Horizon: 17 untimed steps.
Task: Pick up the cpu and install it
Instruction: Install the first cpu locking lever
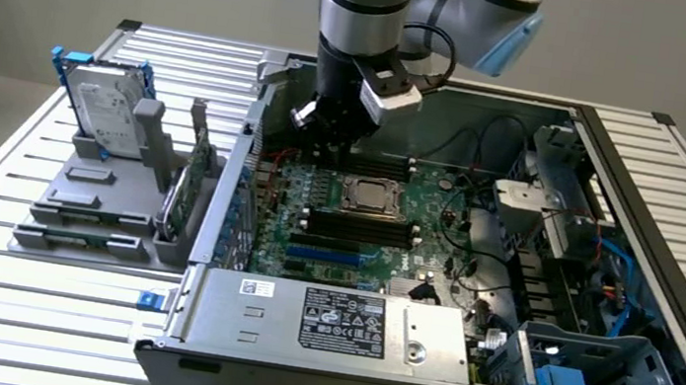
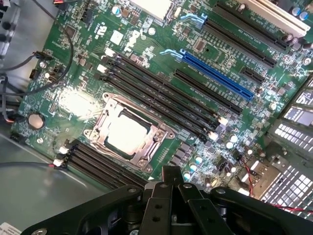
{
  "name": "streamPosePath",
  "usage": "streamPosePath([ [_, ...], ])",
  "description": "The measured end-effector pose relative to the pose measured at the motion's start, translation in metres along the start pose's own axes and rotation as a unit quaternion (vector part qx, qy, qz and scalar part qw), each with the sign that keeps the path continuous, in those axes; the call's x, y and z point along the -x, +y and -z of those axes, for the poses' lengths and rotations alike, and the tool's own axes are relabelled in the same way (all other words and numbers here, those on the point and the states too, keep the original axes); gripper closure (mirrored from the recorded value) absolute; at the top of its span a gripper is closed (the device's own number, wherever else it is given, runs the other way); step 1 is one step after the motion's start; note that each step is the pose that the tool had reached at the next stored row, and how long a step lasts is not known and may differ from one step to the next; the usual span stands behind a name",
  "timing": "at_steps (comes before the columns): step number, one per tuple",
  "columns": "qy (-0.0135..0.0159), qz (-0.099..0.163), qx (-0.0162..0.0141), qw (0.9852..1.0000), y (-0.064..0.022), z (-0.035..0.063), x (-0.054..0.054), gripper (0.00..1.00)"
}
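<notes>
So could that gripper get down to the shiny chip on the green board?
Probably yes: the gripper hangs inside the open case just above the cpu, with nothing between them, though it is shut.

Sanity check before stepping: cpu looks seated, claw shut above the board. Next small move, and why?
Probably lift the claw straight up. It is shut, holds nothing, and hangs above the board; the cpu already lies inside the socket frame.

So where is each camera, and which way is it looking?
Exterior view: off the arm, above the open computer case, looking down; the arm and its gripper show.
Wrist view: on the wrist, looking down at the motherboard; the shut gripper shows.
Both see the cpu in its socket.
</notes>
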<state>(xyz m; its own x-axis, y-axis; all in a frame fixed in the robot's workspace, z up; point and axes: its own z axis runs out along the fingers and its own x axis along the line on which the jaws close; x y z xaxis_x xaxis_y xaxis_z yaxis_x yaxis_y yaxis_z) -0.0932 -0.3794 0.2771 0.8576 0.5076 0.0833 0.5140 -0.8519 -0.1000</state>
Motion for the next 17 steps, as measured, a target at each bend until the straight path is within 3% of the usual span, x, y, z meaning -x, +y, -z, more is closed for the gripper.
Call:
streamPosePath([
  [4, -0.0065, 0.025, 0.0044, 0.9997, -0.0001, 0.0011, 0.0000, 0.89],
  [7, -0.0102, 0.045, 0.0059, 0.9989, -0.0002, 0.0020, 0.0000, 0.89],
  [12, -0.0142, 0.087, 0.0030, 0.9961, -0.0006, 0.0046, -0.0003, 0.89],
  [17, -0.0183, 0.132, -0.0005, 0.9911, -0.0008, 0.0068, -0.0005, 0.89],
])
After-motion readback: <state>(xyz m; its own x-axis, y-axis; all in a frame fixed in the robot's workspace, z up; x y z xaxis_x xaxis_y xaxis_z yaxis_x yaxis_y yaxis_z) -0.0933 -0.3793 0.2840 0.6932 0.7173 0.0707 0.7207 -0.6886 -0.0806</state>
